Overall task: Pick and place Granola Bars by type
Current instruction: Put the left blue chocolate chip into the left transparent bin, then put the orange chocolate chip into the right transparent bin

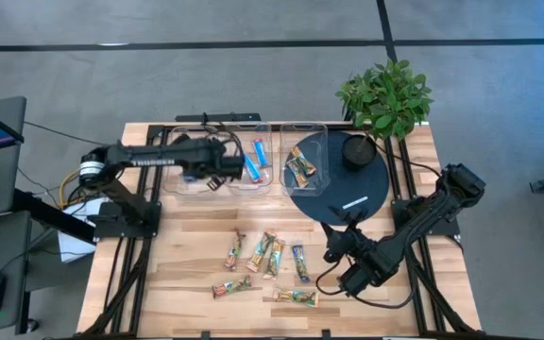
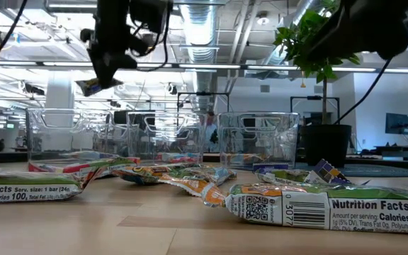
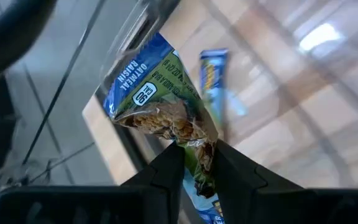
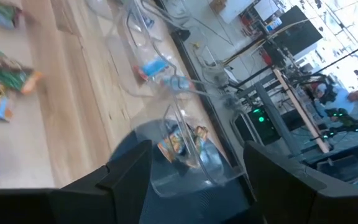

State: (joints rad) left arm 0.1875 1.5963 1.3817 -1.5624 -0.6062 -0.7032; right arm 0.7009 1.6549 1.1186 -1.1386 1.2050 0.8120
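My left gripper (image 1: 232, 166) is shut on a blue and green granola bar (image 3: 160, 93) above the clear bins at the table's far side. In the low view this bar (image 2: 94, 86) hangs higher than the bin rims. The middle bin (image 1: 250, 179) holds two blue bars (image 1: 260, 149), and the right bin (image 1: 321, 137) holds orange and tan bars (image 1: 300, 166). Several loose bars (image 1: 267, 255) lie flat on the wood near the front. My right gripper (image 1: 332, 244) stands open at the near edge of the dark round disc (image 1: 348, 194), with nothing between its fingers. My left gripper pinches the bar between its two fingers (image 3: 166, 165), across the wrapper's flat faces (image 3: 199, 152) and away from its printed end. That longer printed end sticks out past the fingertips. The bar is lifted clear above the bins and tilted.
A potted plant (image 1: 385, 94) stands at the far right, its dark pot (image 1: 357, 151) on the disc. The left bin (image 1: 182, 184) stands beside the other two. Bare wood lies between the bins and the loose bars.
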